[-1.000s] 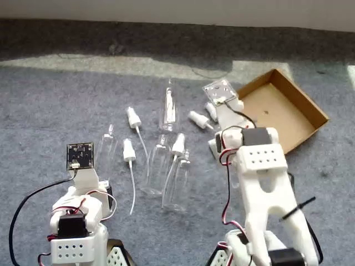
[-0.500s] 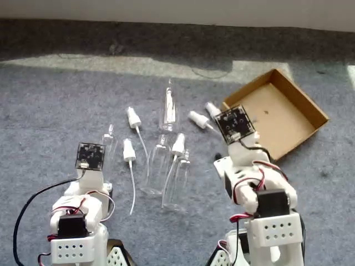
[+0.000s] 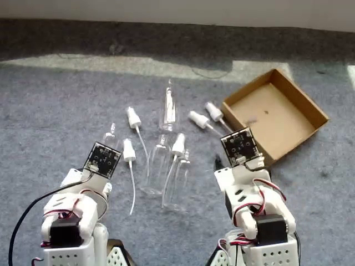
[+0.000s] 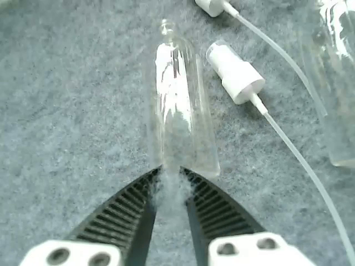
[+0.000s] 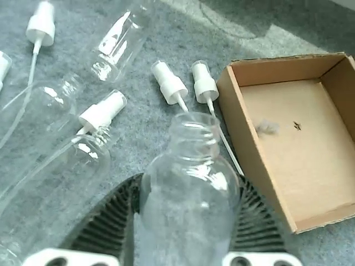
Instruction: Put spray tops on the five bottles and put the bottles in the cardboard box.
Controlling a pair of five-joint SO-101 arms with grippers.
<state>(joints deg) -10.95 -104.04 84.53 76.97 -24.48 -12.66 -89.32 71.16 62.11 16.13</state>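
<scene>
My right gripper (image 5: pixel 188 180) is shut on a clear bottle (image 5: pixel 188 213) with an open neck and no spray top, held above the carpet near the cardboard box (image 5: pixel 288 138). The box (image 3: pixel 274 113) holds no bottles. My left gripper (image 4: pixel 171 172) is open by a narrow gap, its tips at the base of a clear bottle (image 4: pixel 177 105) that lies on the carpet. That bottle (image 3: pixel 108 139) is the leftmost one. Three more bare bottles (image 3: pixel 169 108) (image 3: pixel 157 163) (image 3: pixel 177 178) lie in the middle. Several white spray tops (image 3: pixel 133 117) (image 3: pixel 128 149) (image 3: pixel 177 144) (image 3: pixel 197 118) (image 3: pixel 212 110) lie loose.
Everything rests on grey carpet (image 3: pixel 55 100). The spray tops' long thin tubes (image 4: pixel 288 149) trail across the carpet between the bottles. The box sits at the right, one corner pointing toward my right arm (image 3: pixel 255 205). A pale wall edge runs along the far side.
My right arm has drawn back from beside the box toward its base, with the bottle in its gripper. My left wrist has shifted forward and right, closer to the leftmost bottle.
</scene>
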